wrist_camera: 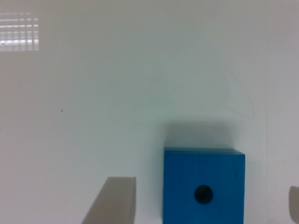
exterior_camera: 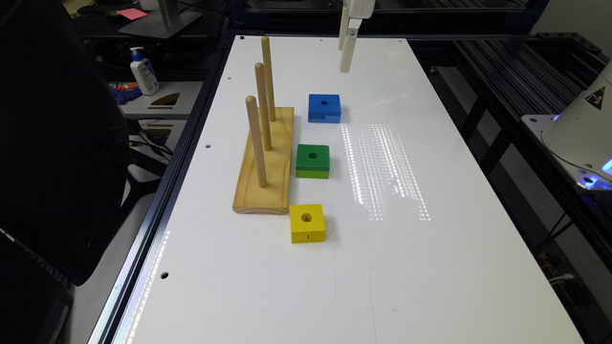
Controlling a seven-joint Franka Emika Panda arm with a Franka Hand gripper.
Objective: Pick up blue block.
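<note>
Here the end effector (exterior_camera: pixel 346 59) hangs above the tabletop (exterior_camera: pixel 430 267), fingers spread apart and empty, almost over the blue block (exterior_camera: pixel 324 108). Blue block lies flat on the tabletop beside the far end of the wooden peg stand (exterior_camera: pixel 266 162), hole up.

Three blocks in a row on the desk (exterior_camera: pixel 430 267), blue block (exterior_camera: pixel 324 108) farthest, green block (exterior_camera: pixel 312 161) between, yellow block (exterior_camera: pixel 307 223) nearest, peg stand (exterior_camera: pixel 266 162) alongside at the exterior view's left.

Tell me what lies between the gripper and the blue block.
Nothing: in the exterior view, only air separates the raised gripper from the blue block.
</note>
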